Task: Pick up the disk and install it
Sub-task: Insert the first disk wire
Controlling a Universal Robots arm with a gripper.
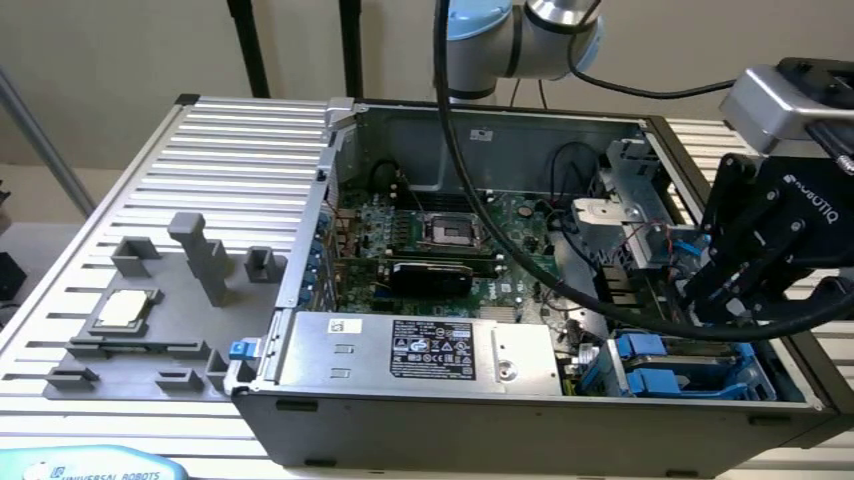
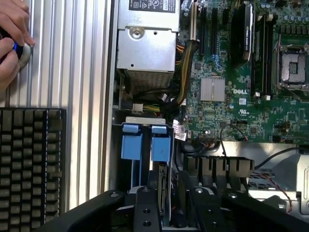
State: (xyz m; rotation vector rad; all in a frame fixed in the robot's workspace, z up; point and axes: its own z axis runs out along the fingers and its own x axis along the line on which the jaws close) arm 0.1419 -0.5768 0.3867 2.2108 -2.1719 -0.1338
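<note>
The install step looks to be in hand: the end effector [image 2: 169, 209] hangs over the drive bay in a corner of the open computer case [image 1: 441, 425], its fingers seemingly closed on the disk [image 2: 164, 193]. The disk stands edge-on beside two blue carrier handles [image 2: 131, 145]. Seating it calls for staying square with the slot.

ribbed bare-metal table [image 1: 254, 150], dull grey sheet-metal case [image 1: 534, 430], smooth blue plastic tabs [image 2: 131, 145], matt black claw [image 2: 175, 203]
</note>
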